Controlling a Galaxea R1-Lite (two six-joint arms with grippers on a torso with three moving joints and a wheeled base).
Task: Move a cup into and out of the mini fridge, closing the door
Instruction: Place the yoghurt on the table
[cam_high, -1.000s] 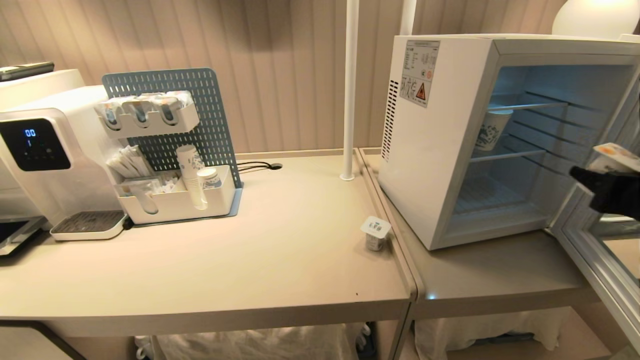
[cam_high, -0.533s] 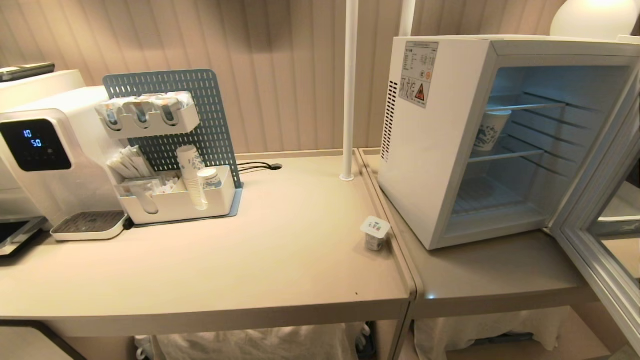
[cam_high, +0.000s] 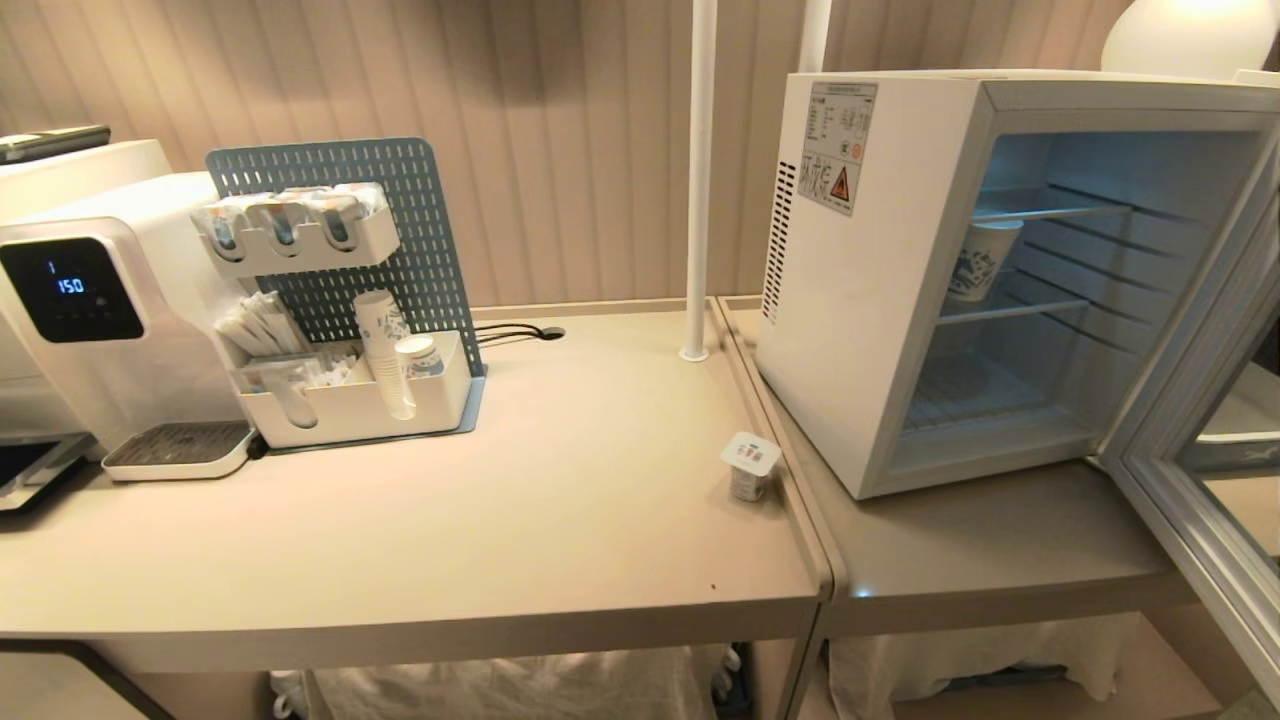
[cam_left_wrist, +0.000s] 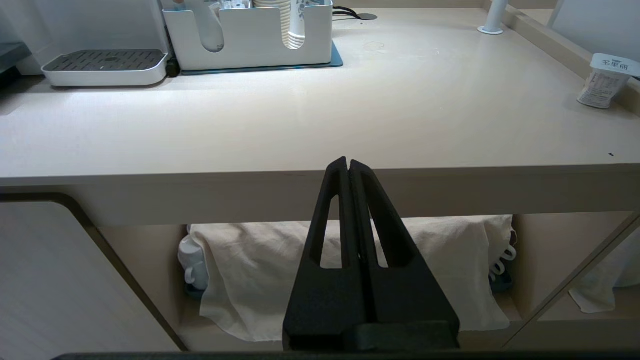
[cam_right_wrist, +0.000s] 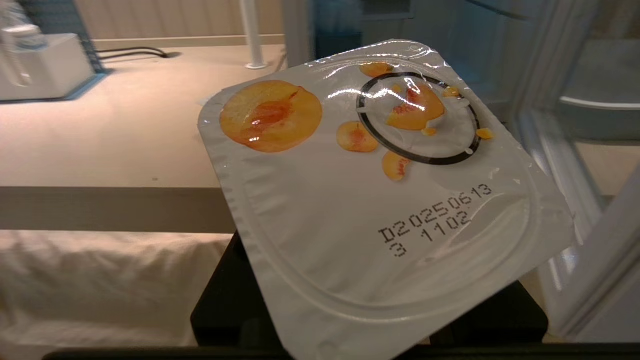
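Observation:
The white mini fridge (cam_high: 860, 300) stands on the right-hand table with its door (cam_high: 1200, 540) swung wide open to the right. A blue-patterned paper cup (cam_high: 982, 260) sits on its middle wire shelf. A yogurt cup with a peach-printed foil lid (cam_right_wrist: 380, 190) fills the right wrist view, and my right gripper (cam_right_wrist: 370, 280) is shut on it beneath the lid, low in front of the table edge. My left gripper (cam_left_wrist: 348, 162) is shut and empty, parked below the table's front edge. Neither arm shows in the head view.
Another sealed yogurt cup (cam_high: 750, 466) stands at the left table's right edge. A water dispenser (cam_high: 110, 300) and a white organiser with stacked paper cups (cam_high: 350, 400) are at the back left. A white pole (cam_high: 700, 180) rises beside the fridge. White cloth (cam_left_wrist: 450, 260) lies under the table.
My right gripper, holding the yogurt cup, was at the head view's right edge by the open door a second ago. It has drawn back out of that view. The fridge stays open.

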